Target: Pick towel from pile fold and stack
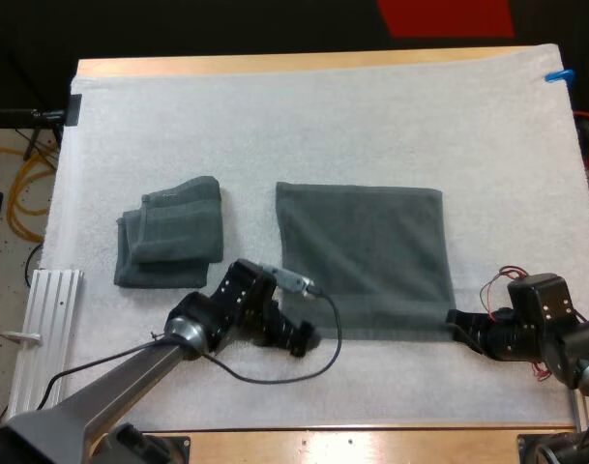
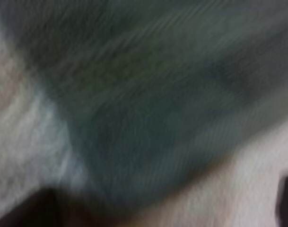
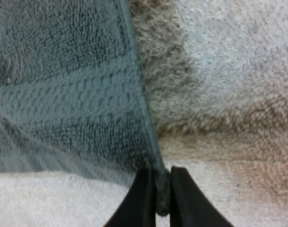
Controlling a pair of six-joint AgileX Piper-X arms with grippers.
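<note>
A dark grey-green towel (image 1: pixel 362 256) lies spread flat on the middle of the white mat (image 1: pixel 323 126). To its left rests a folded stack (image 1: pixel 173 246) of the same towels. My right gripper (image 1: pixel 456 319) is at the flat towel's near right corner, and in the right wrist view this gripper (image 3: pixel 163 189) is shut on that corner of the towel (image 3: pixel 63 94). My left gripper (image 1: pixel 302 338) sits low at the towel's near left corner. In the blurred left wrist view its dark fingers (image 2: pixel 39 208) stand wide apart, with the towel (image 2: pixel 148 94) close in front.
A white ribbed rail (image 1: pixel 43 329) lies along the table's left edge beside the stack. Bare mat stretches behind both towels and along the near edge, where the wooden table rim (image 1: pixel 371 440) shows.
</note>
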